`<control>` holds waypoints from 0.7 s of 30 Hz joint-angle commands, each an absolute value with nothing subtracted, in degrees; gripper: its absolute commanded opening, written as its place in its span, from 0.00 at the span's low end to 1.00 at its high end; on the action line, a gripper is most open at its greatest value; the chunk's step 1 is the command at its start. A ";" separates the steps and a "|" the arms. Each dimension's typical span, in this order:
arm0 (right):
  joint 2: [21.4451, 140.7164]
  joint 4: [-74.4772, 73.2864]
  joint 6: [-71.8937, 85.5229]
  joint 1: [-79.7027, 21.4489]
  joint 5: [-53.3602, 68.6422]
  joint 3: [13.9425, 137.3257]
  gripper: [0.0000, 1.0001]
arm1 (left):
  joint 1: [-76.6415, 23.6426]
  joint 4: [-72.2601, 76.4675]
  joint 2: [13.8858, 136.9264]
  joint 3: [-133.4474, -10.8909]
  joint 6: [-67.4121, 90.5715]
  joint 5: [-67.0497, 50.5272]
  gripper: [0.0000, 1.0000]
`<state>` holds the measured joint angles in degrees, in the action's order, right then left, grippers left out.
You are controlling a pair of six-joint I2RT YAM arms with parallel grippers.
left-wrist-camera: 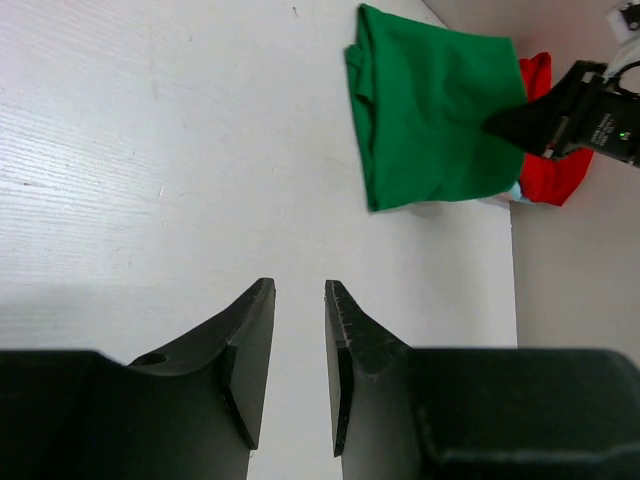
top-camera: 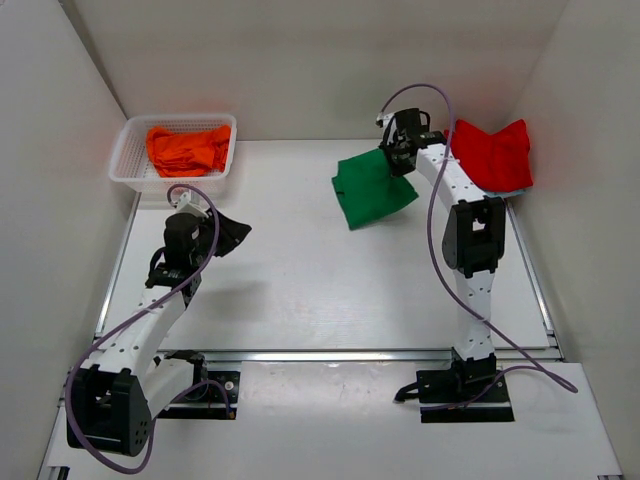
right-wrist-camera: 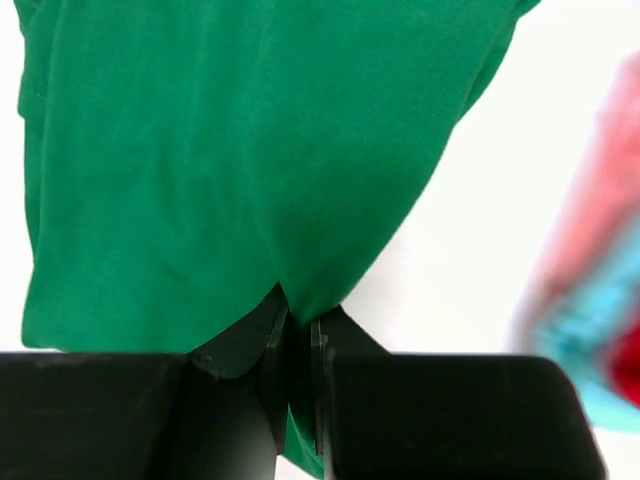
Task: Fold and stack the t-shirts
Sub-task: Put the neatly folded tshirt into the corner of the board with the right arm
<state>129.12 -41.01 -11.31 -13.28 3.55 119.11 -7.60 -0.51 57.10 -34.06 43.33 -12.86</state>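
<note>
There are five t-shirts that can be counted. One green t-shirt [top-camera: 372, 188] lies far to the right of the white mesh basket [top-camera: 180, 119] and a little nearer the arm bases than it. One red t-shirt [top-camera: 495, 152] is farther right again, at the opposite side of the worktop [top-camera: 300, 270] from the basket. One light blue t-shirt [right-wrist-camera: 595, 350] and one pink one show only as edges under the red one. One orange t-shirt [top-camera: 187, 148] lies crumpled inside the basket. Whether more cloth lies beneath the red one cannot be told. There is one basket, and there are two arms, each with one pincer.

The right arm [top-camera: 470, 240] rises from its base and stretches away over the worktop, across from the basket, its wrist turned back toward the basket's side. The right pincer [right-wrist-camera: 298, 315] is pressed together on the green t-shirt, pinching a fold of its edge on the side away from the basket. The cloth spreads out from that pinch in smooth, doubled layers. The pinched edge is lifted and casts a shadow on the worktop. How much of the rest lies flat cannot be told.

The left arm [top-camera: 140, 330] bends up from its base and reaches toward the basket, stopping short of it on the near side. The left pincer [left-wrist-camera: 300, 285] points across the worktop toward the green t-shirt, well apart from it. Its jaws are spread by a narrow gap with nothing between them.
</note>
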 commanded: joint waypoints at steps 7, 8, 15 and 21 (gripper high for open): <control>119.80 -32.71 -21.18 -7.31 -7.48 117.77 0.00 | -7.56 -1.84 56.43 -33.75 42.45 -12.22 0.38; 118.84 -31.65 -21.27 -6.16 -6.95 117.25 0.00 | -7.38 -1.67 56.69 -33.58 42.36 -12.39 0.37; 117.77 -27.51 -18.91 3.58 -2.90 119.79 0.00 | -7.29 -2.02 58.27 -33.75 41.93 -11.69 0.37; 121.63 -21.99 -12.15 12.90 -1.14 121.56 0.00 | -7.03 -2.55 59.67 -34.10 40.69 -10.72 0.38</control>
